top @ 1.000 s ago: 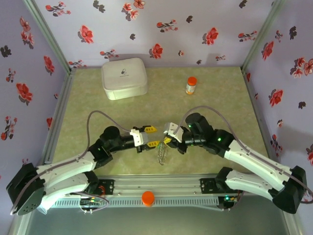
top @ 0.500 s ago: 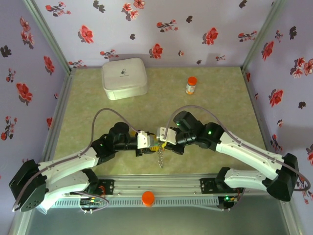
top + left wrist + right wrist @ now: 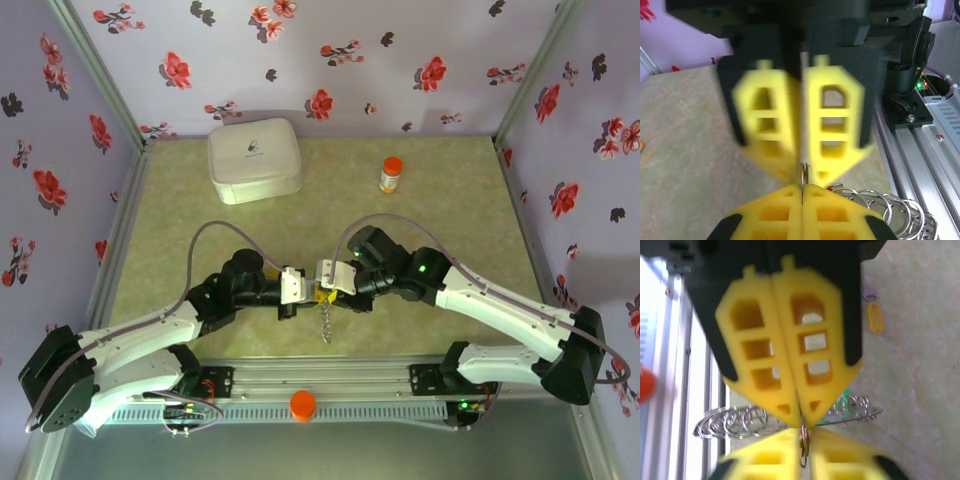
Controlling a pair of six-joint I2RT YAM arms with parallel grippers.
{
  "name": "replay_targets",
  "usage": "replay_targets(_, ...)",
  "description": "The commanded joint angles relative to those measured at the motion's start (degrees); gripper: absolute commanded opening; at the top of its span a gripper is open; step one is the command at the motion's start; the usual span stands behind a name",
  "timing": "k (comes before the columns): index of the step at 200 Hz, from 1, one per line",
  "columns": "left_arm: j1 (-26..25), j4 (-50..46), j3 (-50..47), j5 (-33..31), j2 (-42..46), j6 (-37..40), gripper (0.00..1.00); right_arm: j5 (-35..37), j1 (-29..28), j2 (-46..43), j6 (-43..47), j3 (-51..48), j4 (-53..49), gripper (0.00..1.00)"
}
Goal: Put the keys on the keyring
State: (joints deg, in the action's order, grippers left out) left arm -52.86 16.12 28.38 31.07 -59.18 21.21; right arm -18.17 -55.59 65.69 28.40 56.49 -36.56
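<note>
Handover step: left gripper [image 3: 801,187] is clamping the silver chained-wire keyring [image 3: 327,322], dangling nearside of the orange-capped white bottle [image 3: 391,175]. Right gripper [image 3: 805,435] jaws are sitting barely apart, grip unclear. Next needs threading the yellow-tagged key [image 3: 875,317].

A robot test booth: floral-papered walls [image 3: 330,60]; aluminium corner posts [image 3: 100,75]; a slotted mounting rail [image 3: 350,385].

Right tool [image 3: 804,167] motion-blurred; ring [image 3: 803,176] pinched at tips mostly hidden; keyring [image 3: 890,205] cut off.
</note>
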Motion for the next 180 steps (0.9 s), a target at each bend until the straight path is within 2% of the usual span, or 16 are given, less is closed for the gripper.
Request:
replay_targets(1,0.5,5.9,-1.8,-0.2,1.2,-1.9,0.0,-5.7,3.1,-6.7,-7.7,-4.2,9.4,0.36)
replay_targets(13,0.6,10.9,-4.0,-0.6,1.4,-4.5,0.0,-7.8,5.3,-10.7,-11.8,-8.7,14.4,0.4)
replay_targets(38,0.6,25.8,-9.0,-1.0,-0.2,-9.6,0.0,-7.9,6.5,-16.7,-17.2,-16.6,21.8,0.41)
replay_targets(74,0.6,38.9,-13.9,-1.8,-3.5,-12.8,0.0,-8.6,6.4,-18.8,-21.6,-21.7,26.5,0.4)
replay_targets(103,0.5,41.8,-14.7,-1.8,-4.6,-13.8,0.0,-8.8,6.4,-17.4,-21.9,-23.0,27.7,0.39)
replay_targets(139,0.5,41.9,-14.9,-1.4,-4.5,-14.6,0.0,-9.2,6.2,-16.5,-22.7,-24.1,30.5,0.33)
replay_targets(180,0.5,41.8,-15.0,-1.0,-4.5,-15.0,0.0,-10.6,6.3,-15.9,-22.8,-24.7,31.7,0.18)
